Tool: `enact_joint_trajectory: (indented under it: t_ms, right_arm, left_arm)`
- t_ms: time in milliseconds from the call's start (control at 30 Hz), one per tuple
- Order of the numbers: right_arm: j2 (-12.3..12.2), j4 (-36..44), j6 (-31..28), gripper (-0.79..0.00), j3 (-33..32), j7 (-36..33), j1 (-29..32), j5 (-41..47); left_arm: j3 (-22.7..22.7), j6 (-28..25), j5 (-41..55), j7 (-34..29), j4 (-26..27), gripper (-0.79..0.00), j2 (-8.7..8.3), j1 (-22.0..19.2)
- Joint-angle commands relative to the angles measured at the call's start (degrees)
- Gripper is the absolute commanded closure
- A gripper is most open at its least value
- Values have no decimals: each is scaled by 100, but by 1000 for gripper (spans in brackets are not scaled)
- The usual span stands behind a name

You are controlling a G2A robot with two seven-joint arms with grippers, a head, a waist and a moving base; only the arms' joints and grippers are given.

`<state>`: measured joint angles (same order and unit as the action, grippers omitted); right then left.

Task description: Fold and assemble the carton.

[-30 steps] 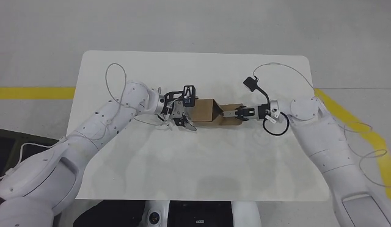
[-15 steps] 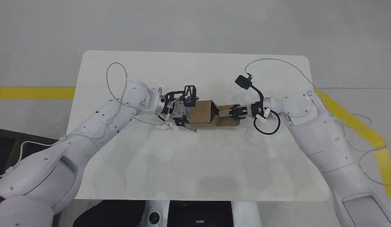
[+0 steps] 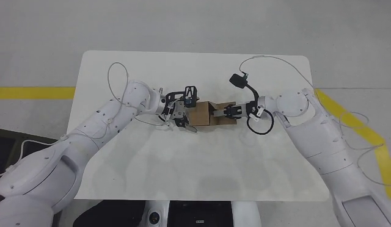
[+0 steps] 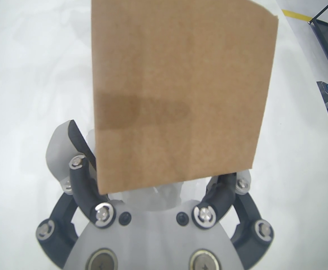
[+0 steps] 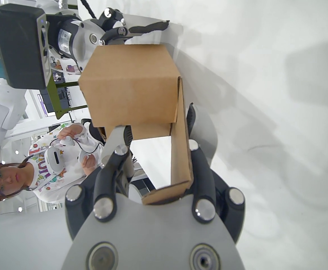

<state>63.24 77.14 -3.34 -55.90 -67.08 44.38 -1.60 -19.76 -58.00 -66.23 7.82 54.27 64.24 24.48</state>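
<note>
Brown carton (image 3: 203,112) sits mid table (image 3: 122,65). The left gripper (image 4: 151,158) is spread wide at its left end, and the right gripper (image 5: 157,120) is spread around the open flap (image 5: 182,141).

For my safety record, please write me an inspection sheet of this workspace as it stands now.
Surface: white table, with the carton near its middle.
Job's things: carton is brown, body squared up, one end flap open.
Clutter: nothing seen.
Claws: left claw at one carton end; right claw open, astride the open flap.
Cables: left grey cable and right grey cable loop over the table; black cable at the right wrist.
Surroundings: grey floor, yellow line.
</note>
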Motion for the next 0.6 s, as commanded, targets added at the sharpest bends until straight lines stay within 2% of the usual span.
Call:
enact_joint_trajectory:
  t_ms: [0,133,300,400,467,567]
  right_arm:
    - [-11,-32,-61,-351,-47,-27,14,62]
    - [-50,-162,-104,-336,-177,-71,71,145]
    - [-59,-405,-337,-342,-421,-174,200,1008]
    - [-71,-545,-395,-323,-488,-211,203,1134]
    - [-76,-589,-383,-289,-499,-201,197,1142]
    - [-80,-605,-284,-142,-481,-122,181,1037]
  left_arm:
    - [20,0,4,4,-24,-785,-3,-4]
    - [57,0,22,9,-42,-785,-5,-21]
    - [114,0,52,2,-44,-785,-1,-39]
    - [147,0,84,-12,-51,-785,1,-56]
    - [169,0,96,-26,-56,-785,3,-69]
    - [208,0,111,-45,-50,-785,7,-83]
